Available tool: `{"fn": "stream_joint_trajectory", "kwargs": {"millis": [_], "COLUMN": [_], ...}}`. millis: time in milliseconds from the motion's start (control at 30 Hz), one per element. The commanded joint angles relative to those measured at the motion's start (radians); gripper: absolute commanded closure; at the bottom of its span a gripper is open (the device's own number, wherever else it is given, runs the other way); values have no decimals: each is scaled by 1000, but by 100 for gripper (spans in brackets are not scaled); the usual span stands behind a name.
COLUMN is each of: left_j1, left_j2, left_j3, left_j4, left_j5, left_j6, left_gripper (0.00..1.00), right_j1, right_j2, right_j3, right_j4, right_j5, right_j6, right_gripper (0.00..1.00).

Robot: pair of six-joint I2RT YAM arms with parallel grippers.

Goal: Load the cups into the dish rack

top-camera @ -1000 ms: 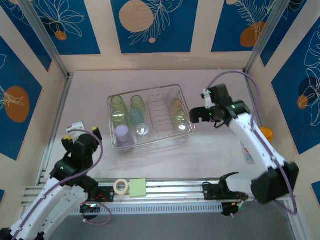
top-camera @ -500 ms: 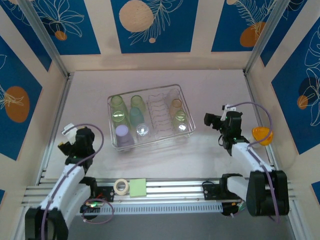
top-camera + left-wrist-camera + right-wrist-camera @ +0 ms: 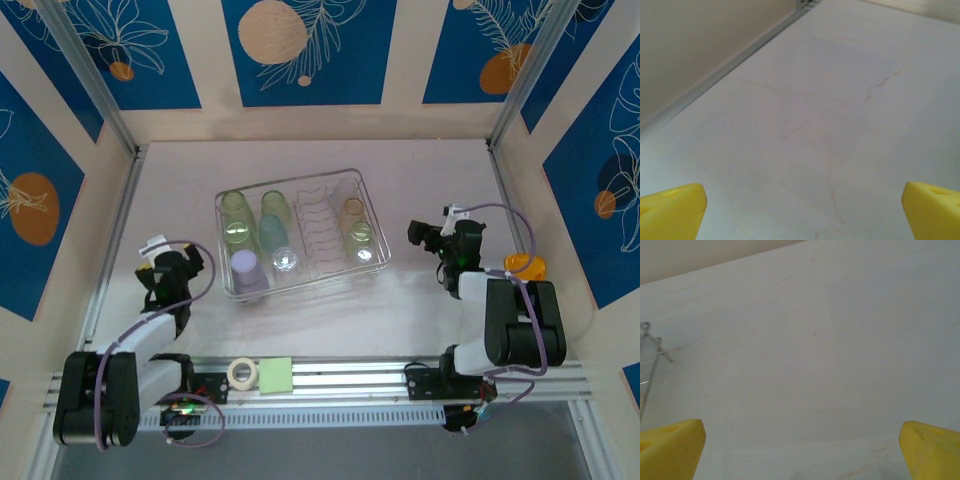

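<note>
L claw (image 3: 158, 268) sits low near the L wall, jaws wide apart, nothing held; its wrist cam gives yellow fingertips (image 3: 671, 206) over bare table (image 3: 830, 110). Centre: dish rack (image 3: 316, 228) w/ at least eight cups inside, e.g. lavender cup (image 3: 246, 268) and teal cup (image 3: 272, 233). No loose cups seen, so loading looks done imo; next move needs no grab. R claw (image 3: 425, 237), also spread & empty, is near the rack's R end. Top cam gives the cup count; R wrist cam catches a wire corner (image 3: 650, 347). Orange dome (image 3: 525, 266): not a cup.

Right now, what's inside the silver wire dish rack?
Translucent plastic tumblers: several light green cups, a teal cup, a lavender cup, a clear cup, a peach cup, flanking bare upright dividers. Any nested cups are hidden from above.
</note>
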Motion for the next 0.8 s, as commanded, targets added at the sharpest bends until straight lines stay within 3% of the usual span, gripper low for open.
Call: {"fn": "stream_joint_trajectory", "kwargs": {"millis": [0, 67, 267, 433, 533, 600, 667, 733, 767], "left_j1": [7, 7, 9, 13, 19, 23, 22, 22, 21], "left_j2": [48, 97, 220, 464, 415, 445, 547, 486, 504], "left_j3": [-27, -26, -8, -87, -39, -29, -42, -30, -26], "left_j4": [207, 278, 467, 906, 743, 749, 904, 781, 803], "left_j5": [86, 103, 178, 224, 284, 332, 339, 334, 336], "left_j6": [39, 56, 184, 217, 225, 237, 244, 237, 245], "left_gripper": [0, 0, 0, 0, 0, 0, 0, 0, 0], "right_j1": [18, 29, 45, 49, 56, 79, 88, 89, 90], "right_j2": [51, 94, 84, 82, 85, 89, 90, 88, 90], "right_j3": [-13, -45, -67, -57, -22, -15, -10, -9, -9], "right_j4": [148, 259, 279, 257, 192, 187, 178, 175, 180], "right_j5": [-65, -45, -19, -6, 45, 81, 94, 96, 97], "right_j6": [-57, -56, -73, -73, -61, -81, -88, -88, -88], "right_gripper": [1, 1, 1, 1, 1, 1, 1, 1, 1]}}
